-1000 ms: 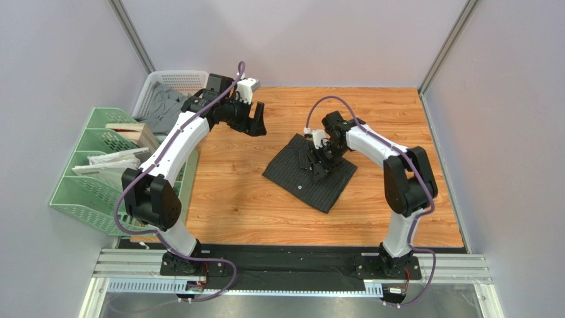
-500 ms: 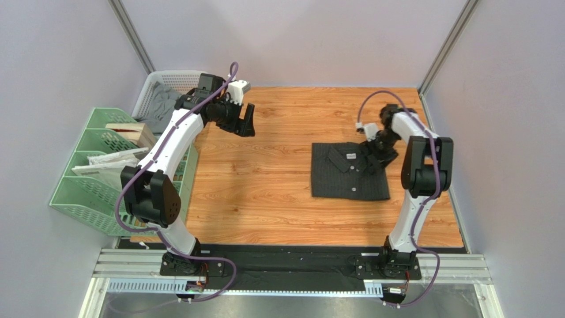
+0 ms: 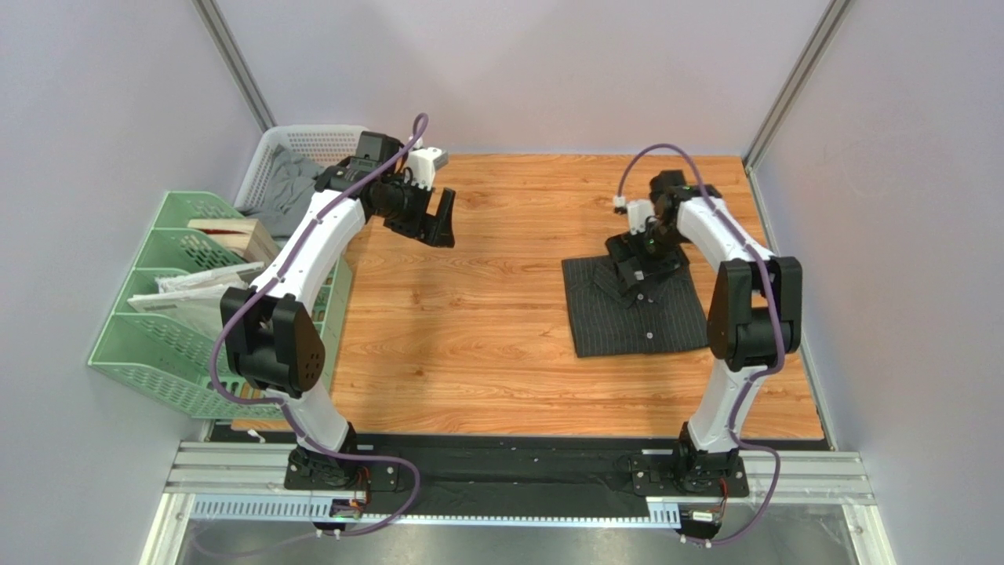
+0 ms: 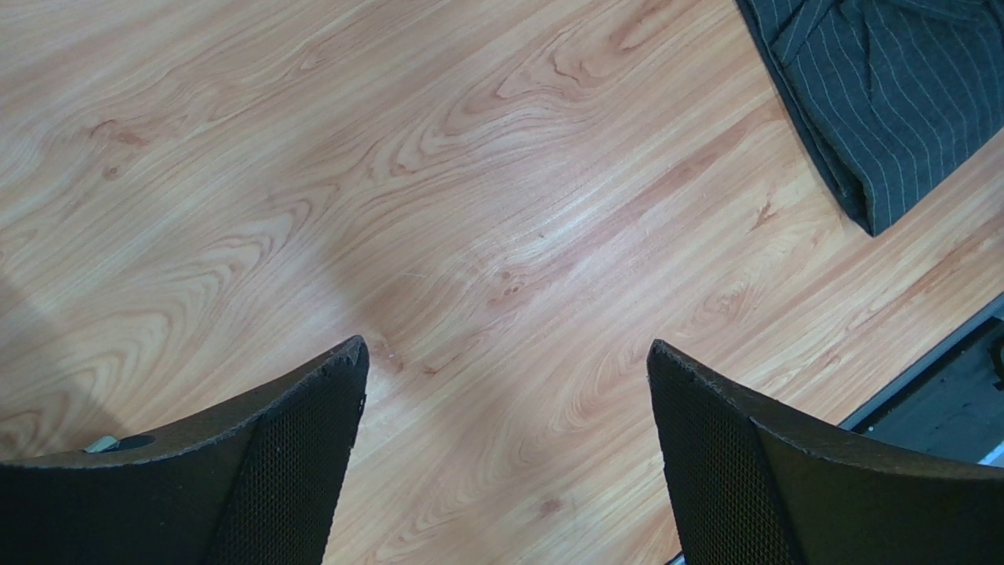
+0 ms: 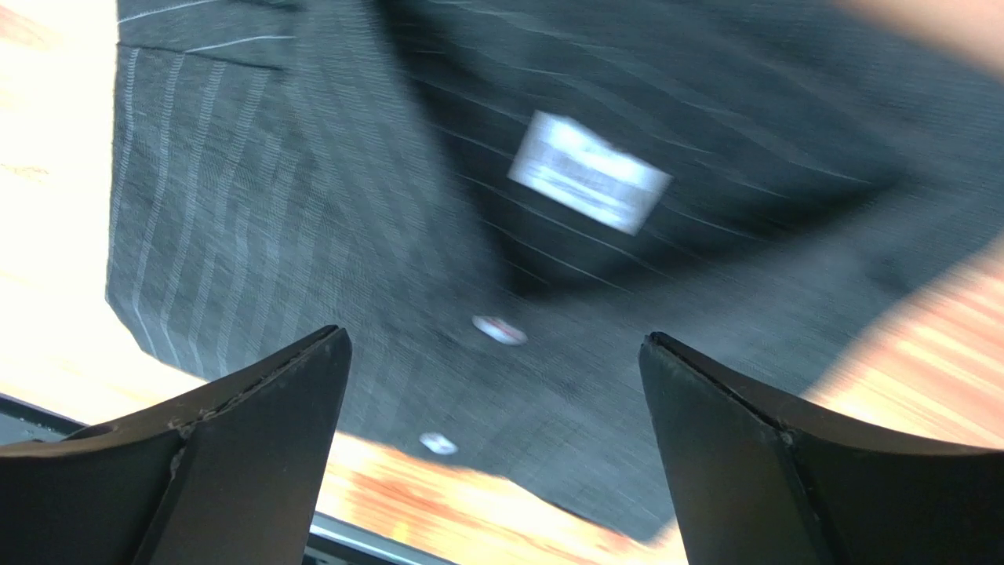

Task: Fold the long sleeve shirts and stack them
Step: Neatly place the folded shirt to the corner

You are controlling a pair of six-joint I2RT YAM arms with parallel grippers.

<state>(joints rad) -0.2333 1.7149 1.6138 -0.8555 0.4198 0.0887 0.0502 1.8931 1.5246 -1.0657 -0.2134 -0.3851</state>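
Right of the middle of the wooden table [image 3: 471, 353]: one long sleeve shirt [image 3: 642, 320], folded to a dark rectangle, collar end away from the arm bases.

Top view only:
- White basket [image 3: 273, 151] at the far left corner, holding grey cloth [image 3: 289, 200].
- Green file rack [image 3: 141, 336] off the table's left edge.
- Left gripper [image 3: 434, 221] over bare wood near the basket, well apart from the shirt.
- Right gripper [image 3: 634, 261] over the shirt's collar end.

Left wrist view only:
- Left fingers spread, nothing between them, bare planks beneath.
- One shirt corner at upper right, its edge showing folded layers.

Right wrist view only (blurred):
- Right fingers spread wide, gripping nothing, with the cloth below. Whether they touch it cannot be told.
- White neck label [image 5: 587, 172] inside the collar.
- Two pale buttons [image 5: 500, 331] down the front.

Shirt, appearance: charcoal-black fabric with fine pale pinstripes. It lies front up and flat, with its sides slightly askew to the table edge.
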